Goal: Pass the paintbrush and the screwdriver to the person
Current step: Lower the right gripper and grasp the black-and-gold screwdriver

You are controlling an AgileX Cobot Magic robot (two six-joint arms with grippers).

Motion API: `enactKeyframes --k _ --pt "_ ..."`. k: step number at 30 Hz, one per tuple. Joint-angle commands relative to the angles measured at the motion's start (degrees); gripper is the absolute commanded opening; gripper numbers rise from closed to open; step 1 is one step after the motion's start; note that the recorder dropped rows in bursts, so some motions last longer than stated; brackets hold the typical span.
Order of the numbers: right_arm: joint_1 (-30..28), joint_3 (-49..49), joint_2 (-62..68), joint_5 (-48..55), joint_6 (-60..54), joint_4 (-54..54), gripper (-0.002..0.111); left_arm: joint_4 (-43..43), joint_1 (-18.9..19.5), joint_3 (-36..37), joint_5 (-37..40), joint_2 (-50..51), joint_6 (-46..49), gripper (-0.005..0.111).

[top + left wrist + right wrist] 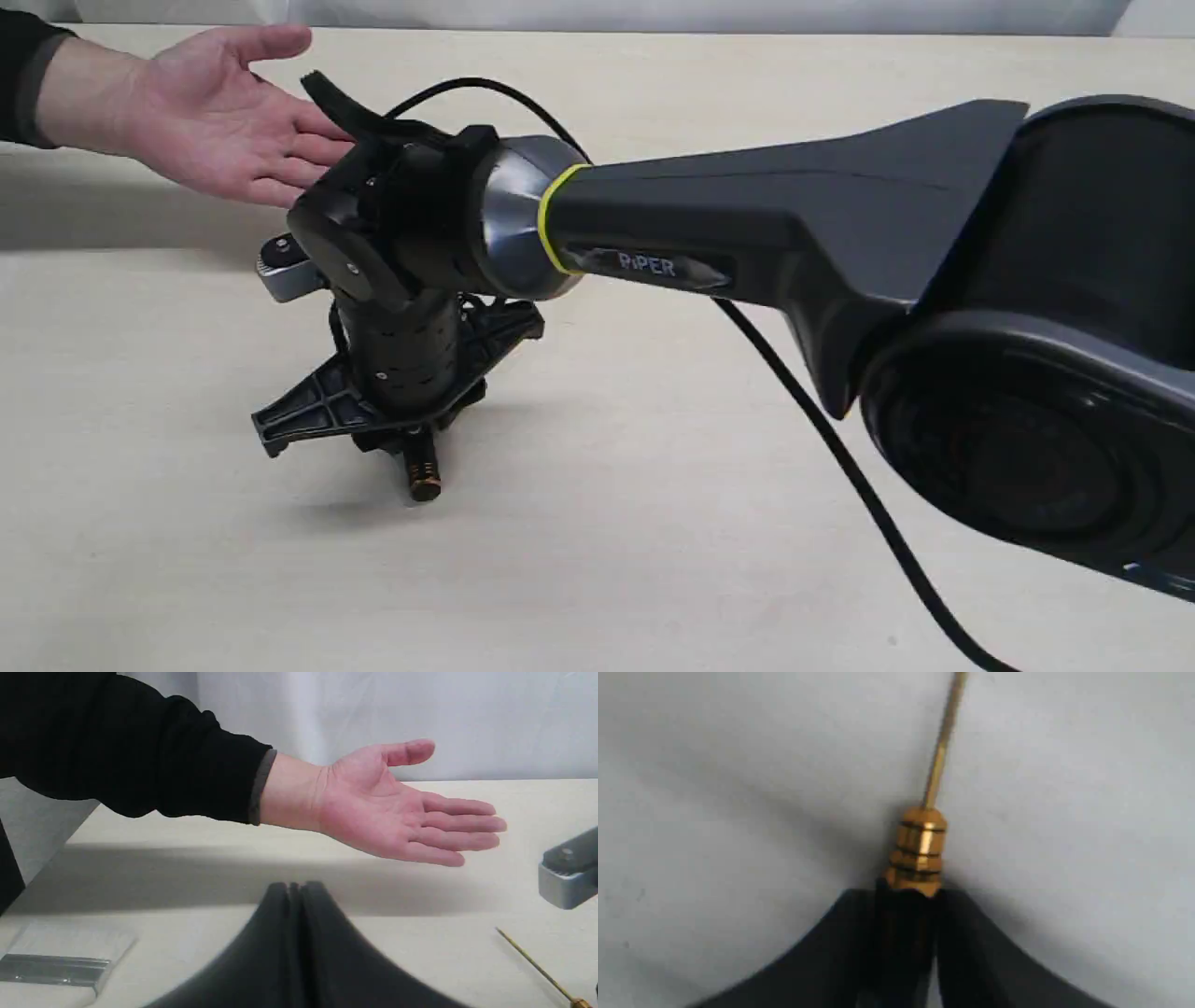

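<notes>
The person's open hand (224, 112) hovers palm up over the table's far left, and it fills the middle of the left wrist view (387, 807). My right gripper (415, 455) points down below that hand, shut on the screwdriver (425, 478). The right wrist view shows the black handle pinched between the fingers (994, 961), with the gold rings (920, 849) and thin shaft sticking out. I cannot tell whether the tool rests on the table. The paintbrush (56, 961) lies on the table, only its ferrule and bristles showing. My left gripper (294, 889) is shut on nothing, short of the hand.
The right arm (794, 215) stretches across the pale table (653, 523) from the right, its black cable (840, 467) trailing down. The grey wrist camera (567, 872) sits beside the hand. A white backdrop (373, 714) stands behind the table.
</notes>
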Motion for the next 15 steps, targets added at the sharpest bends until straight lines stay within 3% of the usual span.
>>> enactKeyframes --k 1,6,15 --pt "-1.0 0.1 1.1 0.1 0.3 -0.1 0.021 -0.2 -0.5 0.1 -0.3 -0.1 -0.1 0.000" --pt "-1.0 0.1 0.7 0.5 -2.6 -0.1 0.005 -0.1 -0.5 0.1 -0.4 -0.1 -0.1 0.000" --pt "-0.7 -3.4 -8.1 3.4 -10.2 3.9 0.004 -0.1 -0.5 0.1 -0.4 -0.1 -0.1 0.000"
